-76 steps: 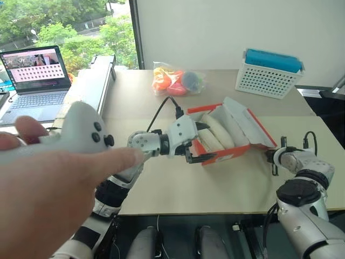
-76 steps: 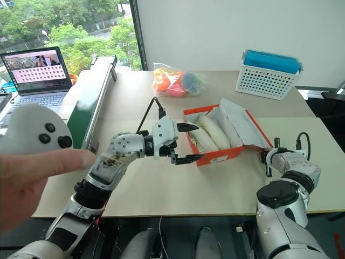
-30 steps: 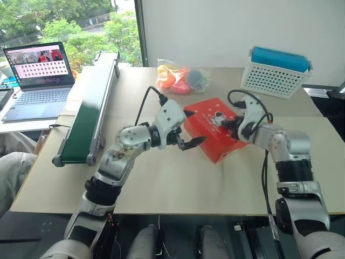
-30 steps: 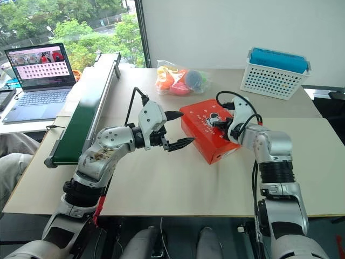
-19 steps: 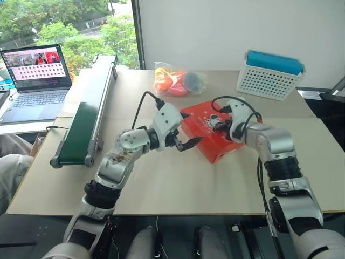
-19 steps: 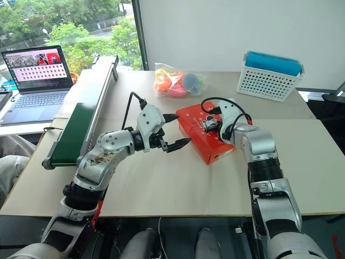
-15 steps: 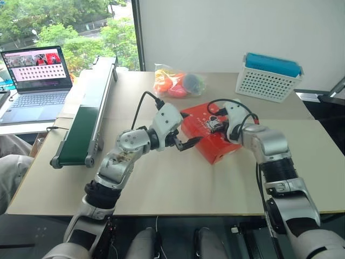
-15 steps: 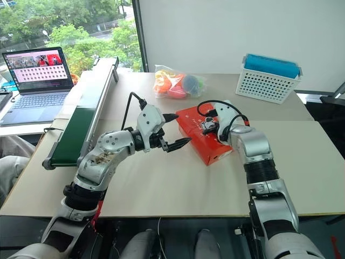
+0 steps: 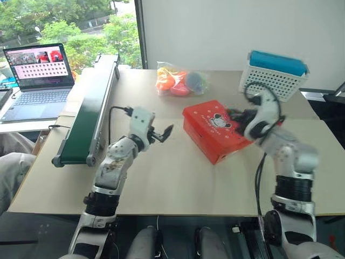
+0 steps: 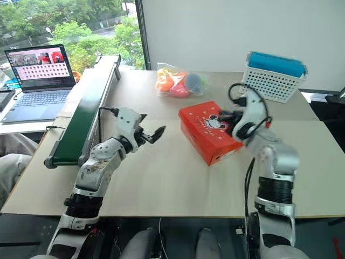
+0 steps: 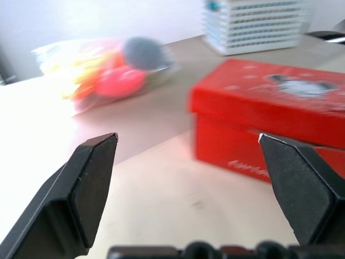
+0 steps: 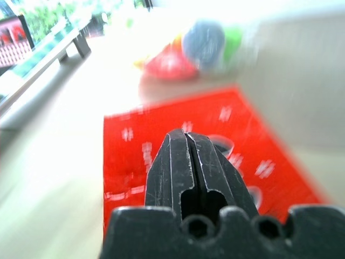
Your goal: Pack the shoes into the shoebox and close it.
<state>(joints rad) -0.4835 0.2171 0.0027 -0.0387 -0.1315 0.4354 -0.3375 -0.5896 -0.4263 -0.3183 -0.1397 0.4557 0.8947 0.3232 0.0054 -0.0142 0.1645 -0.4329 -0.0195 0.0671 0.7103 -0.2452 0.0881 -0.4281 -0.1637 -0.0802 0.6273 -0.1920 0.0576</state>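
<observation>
While shoebox [image 9: 214, 128] lies closed, both tools hover.

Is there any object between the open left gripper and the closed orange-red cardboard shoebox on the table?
Nothing visible stands between them. The left gripper is open and apart from the orange-red cardboard shoebox, with bare beige tabletop between. The clear bag of coloured balls lies further back, out of the way.
</observation>
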